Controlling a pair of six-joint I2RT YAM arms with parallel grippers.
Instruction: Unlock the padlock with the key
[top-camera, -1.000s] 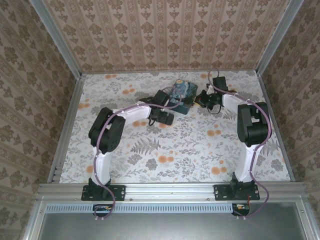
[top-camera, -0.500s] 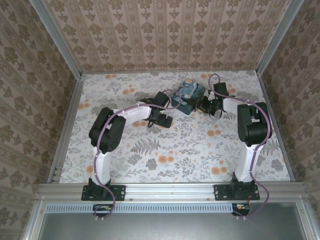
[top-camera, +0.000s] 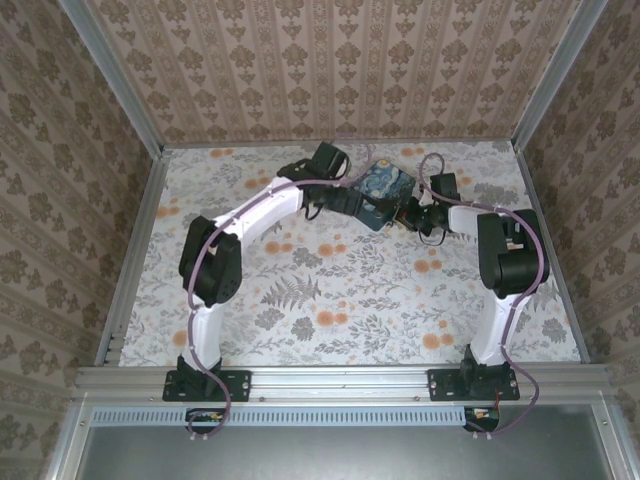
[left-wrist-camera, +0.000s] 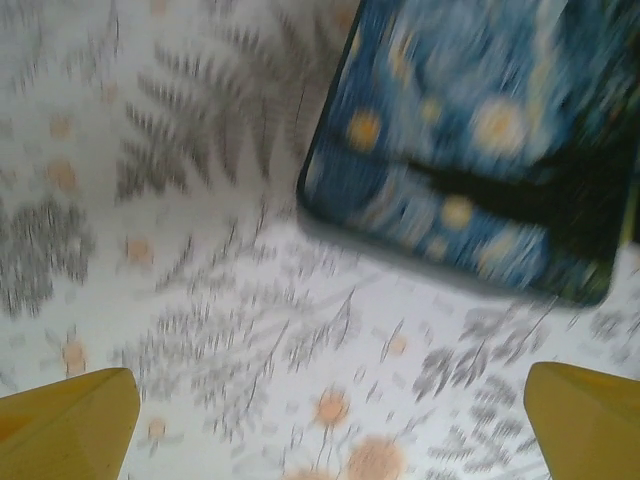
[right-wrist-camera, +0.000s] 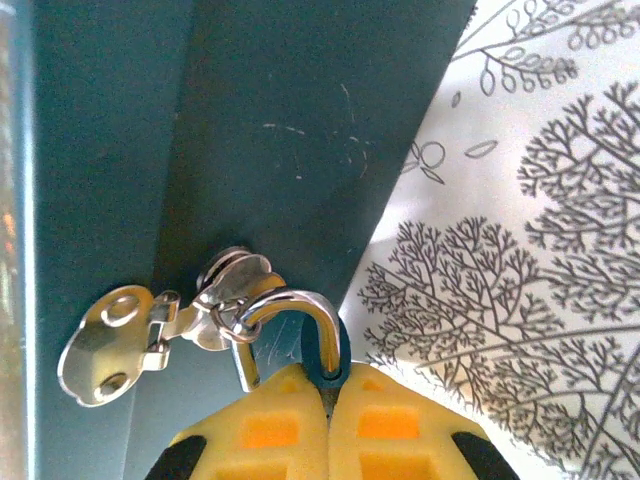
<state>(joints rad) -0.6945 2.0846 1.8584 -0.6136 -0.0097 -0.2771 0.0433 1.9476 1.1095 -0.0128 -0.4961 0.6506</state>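
Left arm (top-camera: 265, 212) having swung to the far-left side of the Starry Night box (top-camera: 385, 190), the right gripper (right-wrist-camera: 330, 400) is pinching the tiny teal padlock (right-wrist-camera: 337, 362), shackle (right-wrist-camera: 300, 300) pointing away into the box's hasp (right-wrist-camera: 110, 345), while the spread, empty left gripper (left-wrist-camera: 330, 415) is hovering beside the box.

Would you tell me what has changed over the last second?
The left arm swung toward the far wall, its open left gripper now just left of the box. The box shifted slightly right. The right gripper stayed shut on the padlock at the box.
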